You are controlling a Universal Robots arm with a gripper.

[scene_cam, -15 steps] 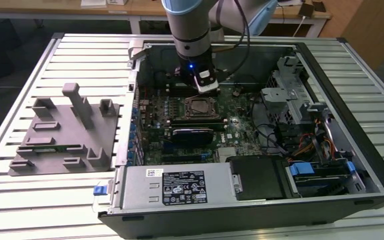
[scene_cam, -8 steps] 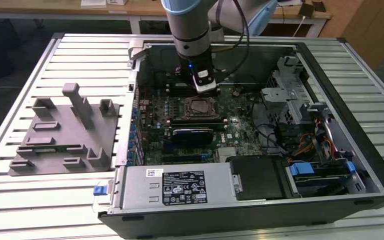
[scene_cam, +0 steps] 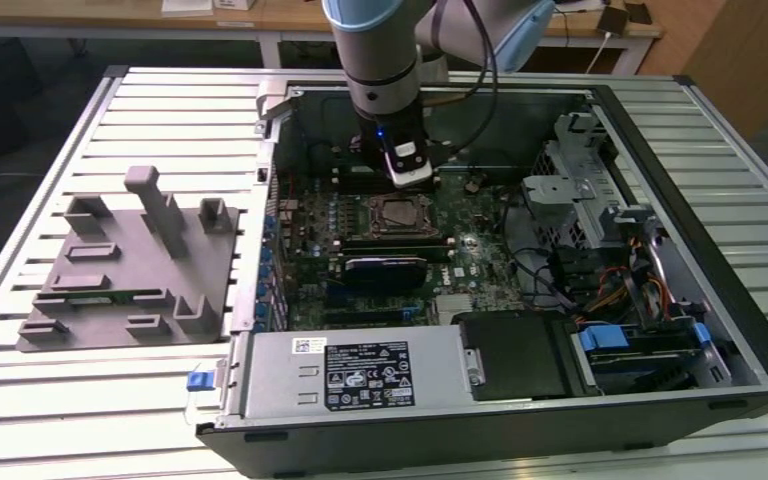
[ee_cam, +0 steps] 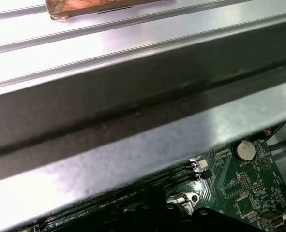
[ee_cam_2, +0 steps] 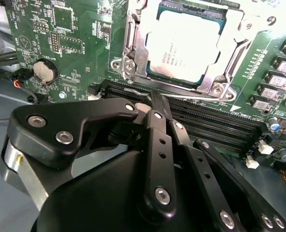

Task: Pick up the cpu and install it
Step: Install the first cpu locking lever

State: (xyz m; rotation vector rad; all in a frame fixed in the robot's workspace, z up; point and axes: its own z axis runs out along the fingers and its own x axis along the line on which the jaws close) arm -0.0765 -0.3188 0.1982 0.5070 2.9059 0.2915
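A slatted metal table (scene_cam: 64, 380) carries a grey holder (scene_cam: 131, 265) and an open computer case (scene_cam: 704, 390).

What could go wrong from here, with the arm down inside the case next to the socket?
The cpu already lies in the socket, whose frame is down over the cpu's edges. The gripper hangs just above the memory slots, so dropping lower could strike them. The case wall is near the wrist; a sideways move could hit it.
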